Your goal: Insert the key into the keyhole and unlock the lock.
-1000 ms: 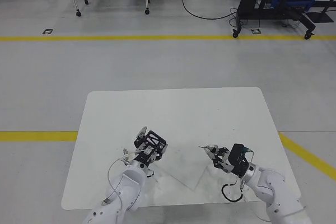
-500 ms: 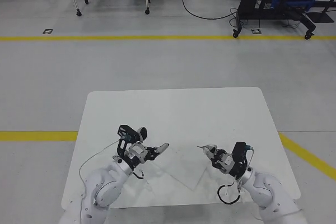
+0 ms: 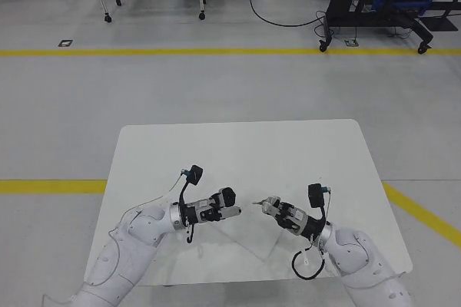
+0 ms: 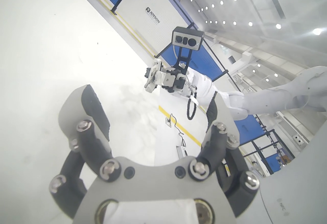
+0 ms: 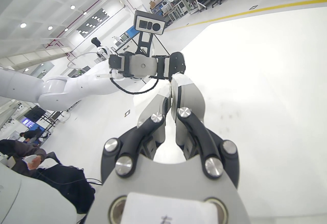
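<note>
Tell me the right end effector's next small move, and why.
Probably ease the right end effector toward the left end effector: it is shut on what looks like the key, pointing at the open left one across a gap.

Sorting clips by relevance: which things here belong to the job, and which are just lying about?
Job: right gripper, shut on a thin metal tip, probably the key; left gripper, open, facing it.
Lying about: white table; dark wheeled frame on the floor beyond; yellow floor lines.
</note>
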Action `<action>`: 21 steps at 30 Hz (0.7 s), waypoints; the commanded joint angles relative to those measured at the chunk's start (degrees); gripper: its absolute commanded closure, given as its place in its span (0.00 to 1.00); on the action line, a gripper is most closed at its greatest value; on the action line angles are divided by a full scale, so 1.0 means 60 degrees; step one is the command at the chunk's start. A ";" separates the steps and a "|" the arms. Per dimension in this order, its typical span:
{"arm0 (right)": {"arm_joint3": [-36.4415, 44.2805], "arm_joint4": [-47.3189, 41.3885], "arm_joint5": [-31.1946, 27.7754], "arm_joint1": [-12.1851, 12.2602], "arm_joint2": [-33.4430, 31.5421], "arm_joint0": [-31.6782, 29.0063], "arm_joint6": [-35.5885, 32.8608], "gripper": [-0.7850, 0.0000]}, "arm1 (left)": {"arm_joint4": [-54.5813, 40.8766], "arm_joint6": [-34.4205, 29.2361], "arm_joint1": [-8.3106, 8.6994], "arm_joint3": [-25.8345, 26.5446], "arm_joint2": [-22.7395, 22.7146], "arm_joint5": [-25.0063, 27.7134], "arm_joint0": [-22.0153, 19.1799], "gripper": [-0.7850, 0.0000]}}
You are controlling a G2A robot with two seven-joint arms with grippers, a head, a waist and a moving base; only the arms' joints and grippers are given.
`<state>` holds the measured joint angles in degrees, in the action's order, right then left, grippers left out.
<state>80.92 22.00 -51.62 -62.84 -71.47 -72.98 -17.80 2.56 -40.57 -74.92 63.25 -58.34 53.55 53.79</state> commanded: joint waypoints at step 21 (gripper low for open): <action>-0.0390 -0.0817 -0.0031 -0.0020 0.0626 0.0586 -0.0976 1.00 | 0.0929 0.1076 -0.0088 0.0091 0.0580 -0.0321 -0.0072 0.62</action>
<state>78.57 17.13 -51.76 -62.97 -67.76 -69.43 -23.61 8.19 -33.94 -75.45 63.88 -55.00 51.61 53.48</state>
